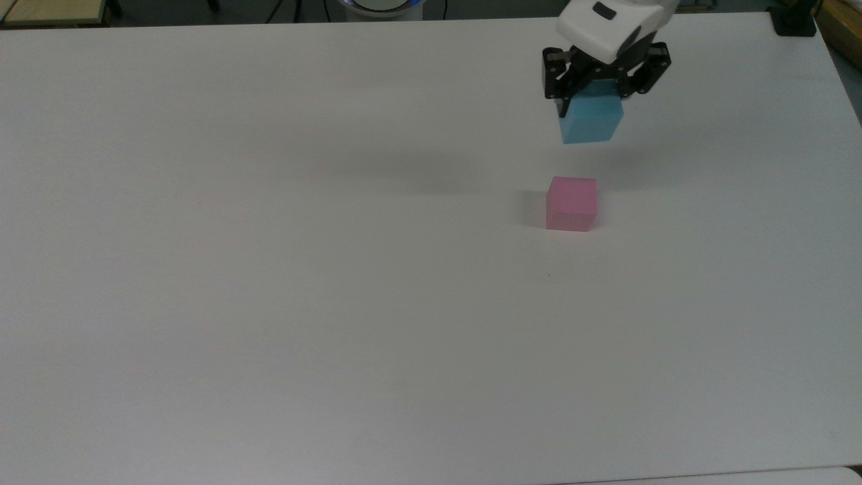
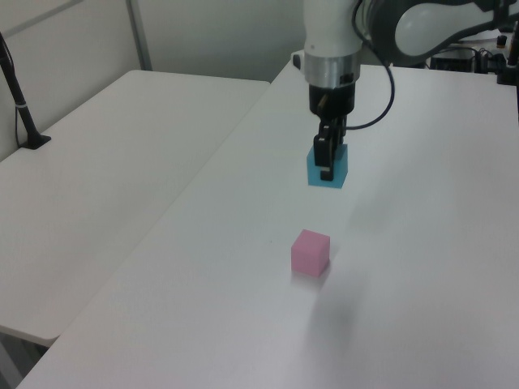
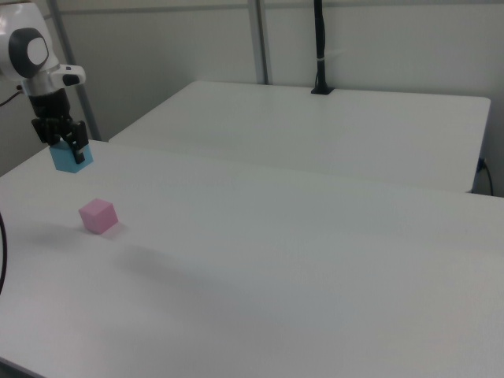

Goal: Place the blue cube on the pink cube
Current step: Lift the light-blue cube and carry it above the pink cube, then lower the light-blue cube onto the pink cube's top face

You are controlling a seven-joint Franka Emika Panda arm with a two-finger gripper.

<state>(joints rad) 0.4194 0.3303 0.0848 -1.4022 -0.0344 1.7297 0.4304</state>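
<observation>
My gripper (image 1: 592, 101) (image 2: 327, 162) (image 3: 67, 150) is shut on the blue cube (image 1: 591, 122) (image 2: 328, 169) (image 3: 71, 161) and holds it in the air above the white table (image 1: 269, 269). The pink cube (image 1: 571, 203) (image 2: 310, 252) (image 3: 98, 215) rests on the table. In the top view the blue cube hangs a short way above the pink one in the picture. The left view puts it higher and farther back than the pink cube; the right view puts it up and to the right view's left. The two cubes are apart.
A second white table (image 2: 105, 178) (image 3: 331, 126) adjoins this one. A black pole (image 2: 20, 105) (image 3: 320, 47) is clamped to its far side. A black clamp (image 1: 793, 20) sits at the table's corner in the top view's upper right.
</observation>
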